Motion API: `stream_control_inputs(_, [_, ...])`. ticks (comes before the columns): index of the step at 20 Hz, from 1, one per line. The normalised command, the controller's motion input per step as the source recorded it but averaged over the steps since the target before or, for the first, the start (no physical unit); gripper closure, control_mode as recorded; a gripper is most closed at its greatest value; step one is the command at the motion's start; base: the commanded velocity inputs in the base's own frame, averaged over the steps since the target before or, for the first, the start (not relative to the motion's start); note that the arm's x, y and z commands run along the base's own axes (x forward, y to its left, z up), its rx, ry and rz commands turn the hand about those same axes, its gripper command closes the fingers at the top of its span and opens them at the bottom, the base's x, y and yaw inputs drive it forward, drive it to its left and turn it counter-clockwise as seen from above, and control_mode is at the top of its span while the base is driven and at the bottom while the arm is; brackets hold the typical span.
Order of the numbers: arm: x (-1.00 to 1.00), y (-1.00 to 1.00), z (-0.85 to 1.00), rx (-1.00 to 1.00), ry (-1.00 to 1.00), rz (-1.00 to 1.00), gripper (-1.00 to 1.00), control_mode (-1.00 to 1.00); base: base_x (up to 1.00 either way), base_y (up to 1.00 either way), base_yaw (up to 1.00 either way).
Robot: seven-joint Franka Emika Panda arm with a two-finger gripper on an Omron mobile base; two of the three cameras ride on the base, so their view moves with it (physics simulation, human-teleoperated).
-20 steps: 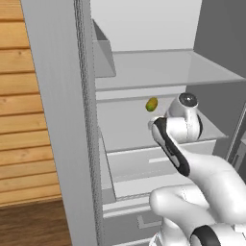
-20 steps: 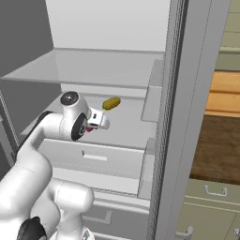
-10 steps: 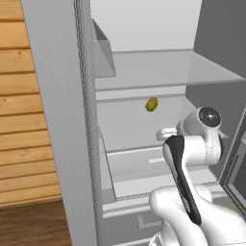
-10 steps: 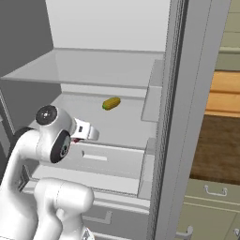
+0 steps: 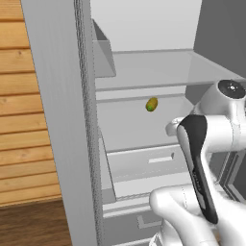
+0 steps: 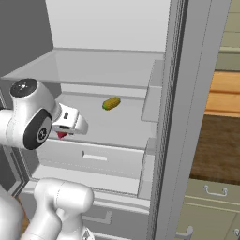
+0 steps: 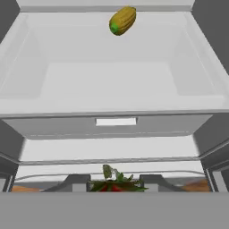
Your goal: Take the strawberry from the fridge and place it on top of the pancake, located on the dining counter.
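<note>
My gripper (image 7: 114, 182) is shut on the strawberry (image 7: 115, 186), a small red berry with green leaves wedged between the two fingertips (image 7: 76, 181) at the bottom of the hand view. In the right base view the strawberry (image 6: 62, 135) shows as a red speck under the white hand, in front of the fridge (image 6: 93, 65). The hand sits outside the open fridge (image 5: 144, 62), higher than its pale drawer (image 7: 116, 89). The pancake and the dining counter are out of view.
A yellow-green oval fruit (image 5: 152, 104) (image 6: 111, 103) (image 7: 122, 20) lies on the shelf at the back. Open fridge doors (image 5: 53, 120) (image 6: 187, 117) flank the opening. A wooden wall (image 5: 19, 120) is to the left, and pale cabinet drawers (image 6: 211, 206) are to the right.
The arm has drawn back out of the fridge interior, away from the oval fruit, with the strawberry still held. The fruit has stayed on the shelf.
</note>
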Motion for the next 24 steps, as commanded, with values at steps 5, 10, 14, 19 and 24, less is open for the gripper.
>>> stream_control_inputs(5, [-0.97, 0.11, 0.0, 0.0, -0.04, 0.06, 1.0, -1.0, 0.0, 0.0, 0.0])
stream_control_inputs(10, [-0.88, 0.17, 0.0, 0.0, -0.15, 0.02, 1.0, -1.0, 0.0, 0.0, 0.0])
stream_control_inputs(14, [-0.05, 0.12, 0.03, 0.0, -0.03, 0.0, 1.0, -1.0, 0.0, 0.0, 0.0])
stream_control_inputs(19, [0.02, 0.0, 0.0, 0.0, 0.02, 0.0, 1.0, -1.0, 0.0, 0.0, 0.0])
stream_control_inputs(24, [0.0, 0.0, 0.0, 0.0, 0.0, 0.0, 1.0, -1.0, 0.0, 0.0, 0.0])
